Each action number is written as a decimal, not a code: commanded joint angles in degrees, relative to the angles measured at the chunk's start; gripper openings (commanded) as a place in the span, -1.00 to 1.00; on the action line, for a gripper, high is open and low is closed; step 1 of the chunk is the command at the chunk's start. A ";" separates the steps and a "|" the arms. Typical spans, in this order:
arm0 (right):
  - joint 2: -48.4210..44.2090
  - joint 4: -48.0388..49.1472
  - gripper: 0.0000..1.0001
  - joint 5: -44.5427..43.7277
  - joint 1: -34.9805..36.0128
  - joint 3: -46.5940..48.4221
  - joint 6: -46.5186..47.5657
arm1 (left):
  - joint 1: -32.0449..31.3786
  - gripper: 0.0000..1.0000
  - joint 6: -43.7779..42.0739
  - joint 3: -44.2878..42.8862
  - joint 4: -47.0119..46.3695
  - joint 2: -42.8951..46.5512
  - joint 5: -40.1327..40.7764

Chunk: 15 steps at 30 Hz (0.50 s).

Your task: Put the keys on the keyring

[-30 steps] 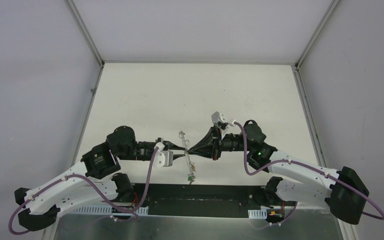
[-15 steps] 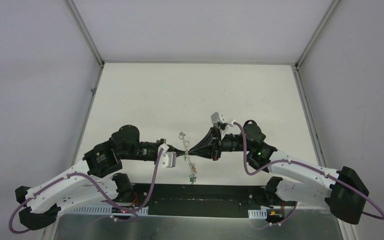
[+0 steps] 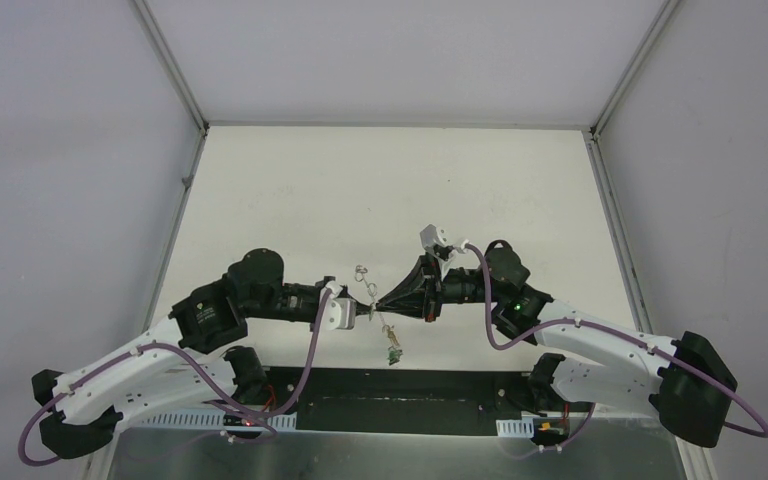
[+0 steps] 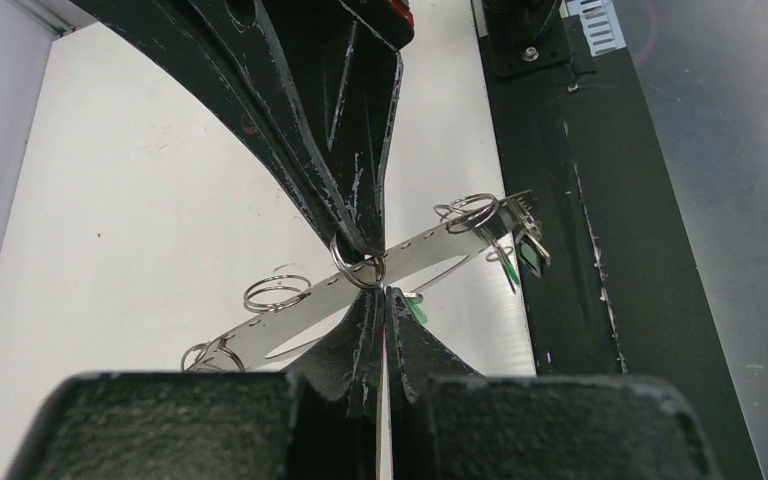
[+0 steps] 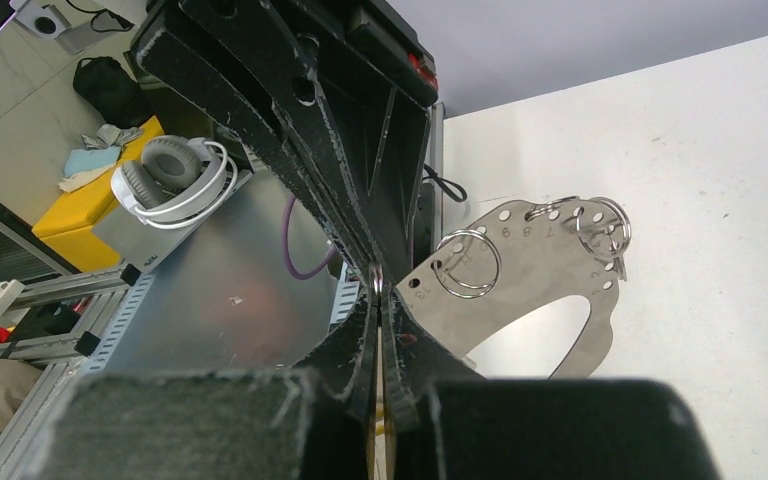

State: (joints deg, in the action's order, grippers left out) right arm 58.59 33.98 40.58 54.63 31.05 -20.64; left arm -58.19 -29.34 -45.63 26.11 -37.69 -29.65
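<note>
The keyring [image 3: 380, 318] is a flat crescent metal plate [image 5: 545, 275] punched with numbered holes, hanging in the air between my arms. Small split rings [image 4: 276, 293] hang from it, and a green key [image 4: 527, 254] dangles at its lower end [image 3: 392, 354]. My right gripper [image 5: 378, 292] is shut on one small split ring [image 4: 358, 268]. My left gripper [image 4: 383, 292] is shut tip to tip against it, touching that ring's lower edge; I cannot tell whether it pinches the ring. A green sliver [image 4: 415, 308] shows beside the left fingertips. A yellow-tan key is also visible.
A black strip [image 3: 410, 402] and a metal sheet [image 3: 390, 455] run along the table's near edge, right under the hanging keys. Grey enclosure walls with corner posts [image 3: 172, 70] bound the white table [image 3: 390, 190].
My left gripper has shut at the right gripper's tips. The keyring's dangling end has swung slightly right. The right arm has barely moved.
</note>
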 commanded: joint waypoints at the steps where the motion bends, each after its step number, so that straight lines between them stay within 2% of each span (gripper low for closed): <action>1: -0.32 5.39 -1.00 -0.84 0.19 1.12 -0.30 | -0.94 -1.00 1.67 -0.78 -0.68 -0.03 -3.22; 3: -0.32 5.40 -1.00 -0.85 0.13 1.04 -0.39 | -0.96 -0.93 1.66 -0.70 -0.62 0.06 -3.30; 6: -0.47 5.40 -1.00 -0.89 0.13 0.96 -0.40 | -1.06 -0.60 2.11 -0.69 -0.60 0.42 -2.39; 10: -0.82 5.40 -1.00 -1.01 0.12 0.56 -0.51 | -1.06 -0.32 4.69 -0.89 -0.61 1.94 1.12; 12: -0.93 5.40 -1.00 -1.10 0.12 0.36 -0.54 | -1.09 -0.22 6.76 -1.22 -0.63 2.68 3.28; 15: -0.86 5.40 -1.00 -1.11 0.12 0.25 -0.48 | -1.07 -0.20 11.12 -1.75 -1.12 3.52 6.70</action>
State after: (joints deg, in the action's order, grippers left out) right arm 58.59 34.44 40.12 54.63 31.05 -20.71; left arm -58.59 -24.21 -45.60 26.61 -35.51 -27.42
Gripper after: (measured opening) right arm 0.007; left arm 0.396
